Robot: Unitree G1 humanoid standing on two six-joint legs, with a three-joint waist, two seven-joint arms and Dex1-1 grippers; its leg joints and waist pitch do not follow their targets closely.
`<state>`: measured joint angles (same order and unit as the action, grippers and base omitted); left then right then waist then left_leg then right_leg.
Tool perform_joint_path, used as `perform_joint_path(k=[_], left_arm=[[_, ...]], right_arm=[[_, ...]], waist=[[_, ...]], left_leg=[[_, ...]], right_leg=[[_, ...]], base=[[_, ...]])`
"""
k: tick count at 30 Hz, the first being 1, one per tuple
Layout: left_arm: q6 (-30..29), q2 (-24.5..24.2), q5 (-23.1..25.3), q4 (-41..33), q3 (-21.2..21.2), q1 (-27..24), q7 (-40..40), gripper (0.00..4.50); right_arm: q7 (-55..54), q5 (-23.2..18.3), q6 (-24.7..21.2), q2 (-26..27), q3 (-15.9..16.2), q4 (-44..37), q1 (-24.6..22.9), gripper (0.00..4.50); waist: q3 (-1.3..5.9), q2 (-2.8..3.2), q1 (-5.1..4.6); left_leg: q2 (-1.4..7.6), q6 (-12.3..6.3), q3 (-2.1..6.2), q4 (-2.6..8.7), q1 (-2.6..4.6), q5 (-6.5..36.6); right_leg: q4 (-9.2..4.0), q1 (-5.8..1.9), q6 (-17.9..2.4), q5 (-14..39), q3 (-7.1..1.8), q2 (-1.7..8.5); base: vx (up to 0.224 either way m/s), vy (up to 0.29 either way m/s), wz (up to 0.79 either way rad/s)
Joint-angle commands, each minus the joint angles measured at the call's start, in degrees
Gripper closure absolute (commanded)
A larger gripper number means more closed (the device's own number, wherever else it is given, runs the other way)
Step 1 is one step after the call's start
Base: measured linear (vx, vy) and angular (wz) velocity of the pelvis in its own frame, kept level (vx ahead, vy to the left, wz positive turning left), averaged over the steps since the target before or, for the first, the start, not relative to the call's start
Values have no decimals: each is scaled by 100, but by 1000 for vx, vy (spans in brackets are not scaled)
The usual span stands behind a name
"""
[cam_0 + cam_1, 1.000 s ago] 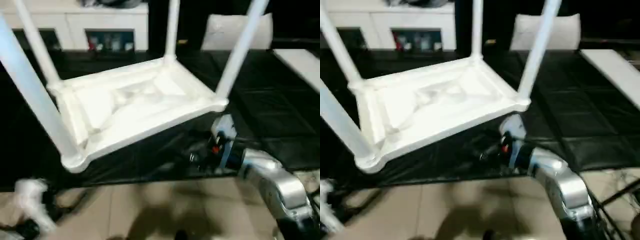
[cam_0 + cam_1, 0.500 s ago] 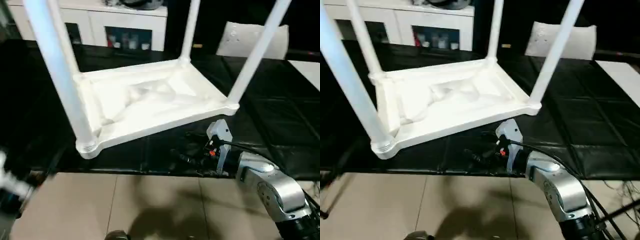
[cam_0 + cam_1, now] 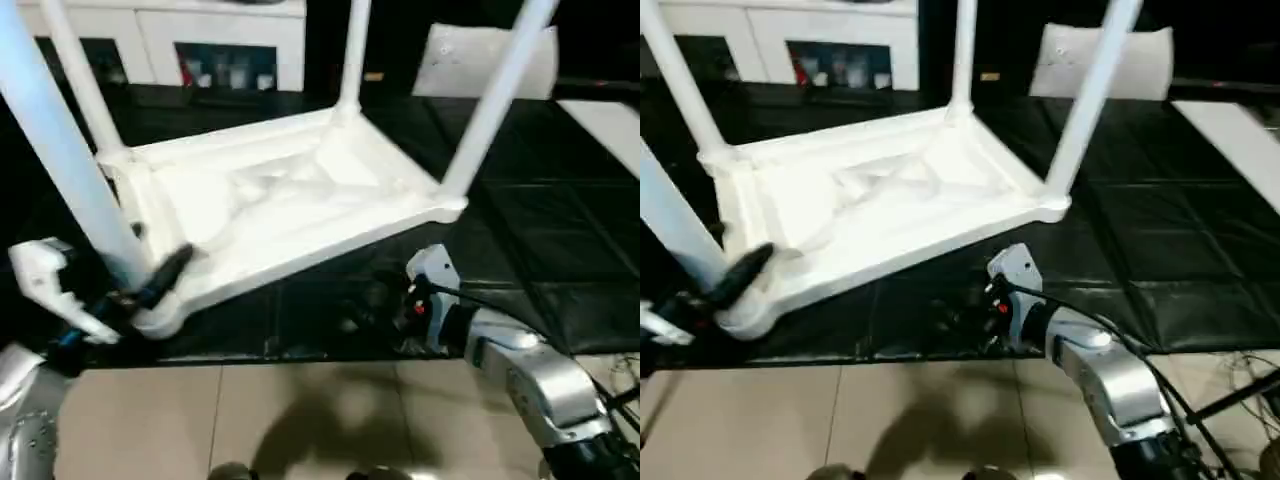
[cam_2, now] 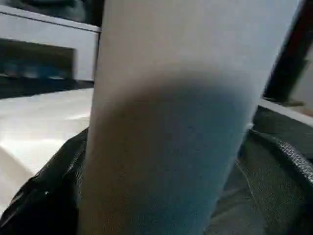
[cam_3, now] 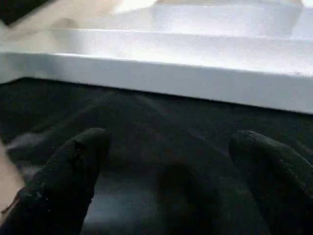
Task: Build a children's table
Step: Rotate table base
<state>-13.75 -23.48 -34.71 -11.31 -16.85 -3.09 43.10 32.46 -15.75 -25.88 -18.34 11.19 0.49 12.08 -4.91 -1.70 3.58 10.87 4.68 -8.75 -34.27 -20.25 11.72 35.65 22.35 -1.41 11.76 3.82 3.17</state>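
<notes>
The left hand point(image 3: 140, 290) is now arriving at the near-left leg point(image 3: 60, 150) of the children's table point(image 3: 270, 210); half a second ago it was not yet at this corner, and one second ago it was hanging low beside the floor. Its black fingers point(image 3: 165, 272) are standing spread, one on each side of the leg just above the round corner socket point(image 3: 160, 318). In the left wrist view the leg point(image 4: 171, 122) is sitting between the two dark fingers point(image 4: 44, 196), close to them; whether the pads are touching it cannot be told. The table itself is not shifting on the surface; the apparent drift is matching the camera's own movement.

The table is lying upside down on the black padded desk point(image 3: 560, 250), ribbed underside facing up, with all four legs rising from the corners. Judged from this, assembly is nearly finished, and the left hand is probably preparing to seat or check this leg, or to grip it for turning the table over.

The right hand point(image 3: 970, 318) is hovering low over the desk, near the front edge of the table top and below the near-right corner. Its fingers point(image 5: 63, 176) are spread wide and are pinching nothing; the white rim point(image 5: 195, 83) is lying ahead of them, apart.
</notes>
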Motion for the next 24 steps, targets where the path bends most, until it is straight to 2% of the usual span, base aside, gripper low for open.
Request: perform_joint_path(k=[1, 2, 3, 4, 5, 6, 9, 10, 11, 12, 14, 18, 19, 21, 24], left_arm=[[-319, -46, -206, -299, 368, 55, 173, 5], [-547, -78, -353, -445, 536, 58, 247, 5], [-771, -108, -527, -617, 714, 57, 336, 5], [-981, -137, -697, -788, 882, 62, 409, 5], [-1251, -157, -920, -981, 1074, 96, 484, 5], [-1325, -160, -969, -1027, 1116, 110, 500, 5], [-1580, -136, -1137, -1196, 1334, 275, 550, 5], [-1631, -116, -1177, -1218, 1389, 335, 558, 5], [-1739, -46, -1248, -1269, 1546, 502, 561, 5], [-1783, 13, -1261, -1274, 1634, 610, 546, 5], [-1842, 93, -1283, -1259, 1741, 739, 541, 5], [-2055, 370, -1331, -1188, 2138, 1258, 553, 5], [-2049, 492, -1290, -1097, 2238, 1421, 556, 5], [-2063, 563, -1284, -1041, 2311, 1542, 541, 5], [-2037, 714, -1214, -905, 2435, 1755, 540, 5]], right_arm=[[-399, 192, 70, 66, -135, 218, 115, 0], [-672, 311, 109, 173, -167, 425, 202, 0], [-908, 439, 164, 260, -167, 654, 298, 0], [-1090, 581, 242, 317, -127, 886, 395, 0], [-1232, 758, 387, 375, -61, 1196, 522, 0], [-1266, 802, 426, 393, -48, 1280, 557, 0], [-1471, 930, 611, 542, -29, 1753, 798, 0], [-1519, 951, 656, 585, -26, 1875, 870, 0], [-1621, 1005, 779, 704, -8, 2185, 1060, 0], [-1647, 1020, 846, 779, 6, 2340, 1168, 0], [-1646, 1014, 898, 866, 23, 2490, 1285, 0], [-1676, 1101, 1190, 1221, 74, 3078, 1706, 0], [-1670, 1121, 1246, 1289, 92, 3184, 1792, 0], [-1669, 1154, 1322, 1349, 90, 3309, 1870, 0], [-1684, 1208, 1452, 1429, 86, 3519, 1988, 0]], waist=[[436, 106, -25], [431, 77, -28], [404, 96, -25], [402, 86, -29], [399, 69, -42], [384, 83, -40], [390, 3, -62], [398, 26, -63], [403, 0, -65], [402, 12, -72], [416, -18, -82], [443, -18, -152], [455, -45, -174], [461, -46, -185], [488, -63, -215]], left_leg=[[173, -270, -13, 361, -8, -26], [181, -242, -25, 369, -1, 179], [195, -132, -26, 395, 5, 448], [210, 4, -28, 405, 21, 611], [205, 62, -27, 420, 19, 681], [206, 156, -39, 418, 49, 872], [186, 190, -44, 419, 10, 962], [176, 215, -50, 404, 19, 967], [176, 214, -56, 401, 22, 964], [168, 242, -56, 395, 25, 978], [179, 256, -49, 398, -1, 905], [169, 290, -47, 381, -13, 831], [171, 285, -47, 373, -33, 788], [167, 267, -56, 359, -27, 778], [160, 199, -60, 338, -63, 558]], right_leg=[[-257, -293, -1480, -635, -328, 389], [-289, -303, -1450, -382, -326, 389], [-312, -292, -1385, 98, -331, 405], [-316, -282, -1318, 481, -337, 433], [-335, -284, -1281, 668, -328, 421], [-365, -253, -1197, 935, -341, 415], [-388, -289, -953, 1182, -357, 397], [-394, -273, -898, 1330, -361, 408], [-406, -270, -865, 1383, -361, 409], [-411, -263, -833, 1476, -356, 399], [-392, -281, -759, 1495, -354, 404], [-365, -282, -803, 1256, -343, 387], [-357, -299, -816, 1165, -342, 388], [-359, -291, -833, 1140, -348, 396], [-322, -323, -857, 797, -350, 390]], base=[[0, 0, 0], [0, 0, 0], [0, 0, 0], [0, 0, 0], [0, 0, 0], [0, 0, 0], [0, 0, 0], [0, 0, 0], [0, 0, 0], [0, 0, 0], [0, 0, 0], [0, 0, 0], [0, 0, 0], [0, 0, 0], [0, 0, 0]])
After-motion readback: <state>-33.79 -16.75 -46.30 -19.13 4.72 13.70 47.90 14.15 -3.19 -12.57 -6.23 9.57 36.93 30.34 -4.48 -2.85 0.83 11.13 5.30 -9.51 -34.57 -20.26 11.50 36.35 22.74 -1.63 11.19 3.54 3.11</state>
